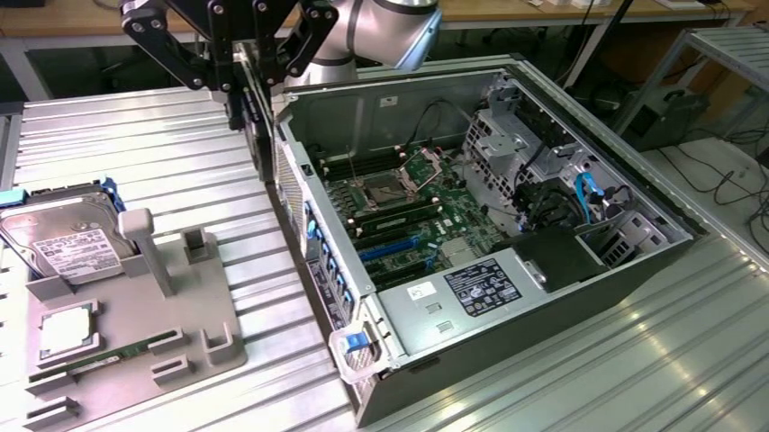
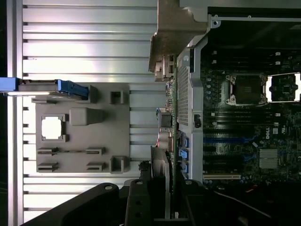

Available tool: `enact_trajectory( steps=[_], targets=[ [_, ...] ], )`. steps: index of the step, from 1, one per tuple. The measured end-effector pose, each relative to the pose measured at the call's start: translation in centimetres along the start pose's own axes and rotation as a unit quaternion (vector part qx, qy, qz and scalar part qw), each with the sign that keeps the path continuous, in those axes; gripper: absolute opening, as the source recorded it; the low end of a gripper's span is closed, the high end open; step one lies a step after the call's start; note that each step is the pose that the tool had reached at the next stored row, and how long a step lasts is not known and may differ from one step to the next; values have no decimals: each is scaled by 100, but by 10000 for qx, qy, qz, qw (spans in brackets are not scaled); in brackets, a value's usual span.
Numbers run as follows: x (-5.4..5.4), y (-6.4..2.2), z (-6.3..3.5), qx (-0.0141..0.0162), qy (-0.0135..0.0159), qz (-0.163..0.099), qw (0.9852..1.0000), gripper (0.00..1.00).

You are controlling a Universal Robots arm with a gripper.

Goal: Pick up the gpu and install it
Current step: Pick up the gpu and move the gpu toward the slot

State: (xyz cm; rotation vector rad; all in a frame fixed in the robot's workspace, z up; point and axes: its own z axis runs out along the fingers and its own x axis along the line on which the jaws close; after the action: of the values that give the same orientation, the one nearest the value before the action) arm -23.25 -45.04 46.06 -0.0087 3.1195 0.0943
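Black gpu (image 1: 248, 117) gripped in the robot hand (image 1: 244, 81), hanging beside an open computer case (image 1: 505, 360).

Exterior view: at eleven o'clock, the hand is closed on the card, which hangs upright just outside the case's rear wall, over the ribbed metal desk (image 1: 157, 135). The blue slots (image 1: 402, 247) lie at mid-case, so a low crossing could knock the card on the wall's rim. Wrist view: the gpu (image 2: 163, 165) shows edge-on in the hand (image 2: 160, 207), close alongside the case wall (image 2: 186, 94); such a thin pinch may let it tilt and meet its slot crooked.
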Motion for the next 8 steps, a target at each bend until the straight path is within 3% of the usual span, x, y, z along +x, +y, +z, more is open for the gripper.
enact_trajectory(
  steps=[8],
  targets=[
    [-74,0,3,0,0,0,10000,28]
  ],
)
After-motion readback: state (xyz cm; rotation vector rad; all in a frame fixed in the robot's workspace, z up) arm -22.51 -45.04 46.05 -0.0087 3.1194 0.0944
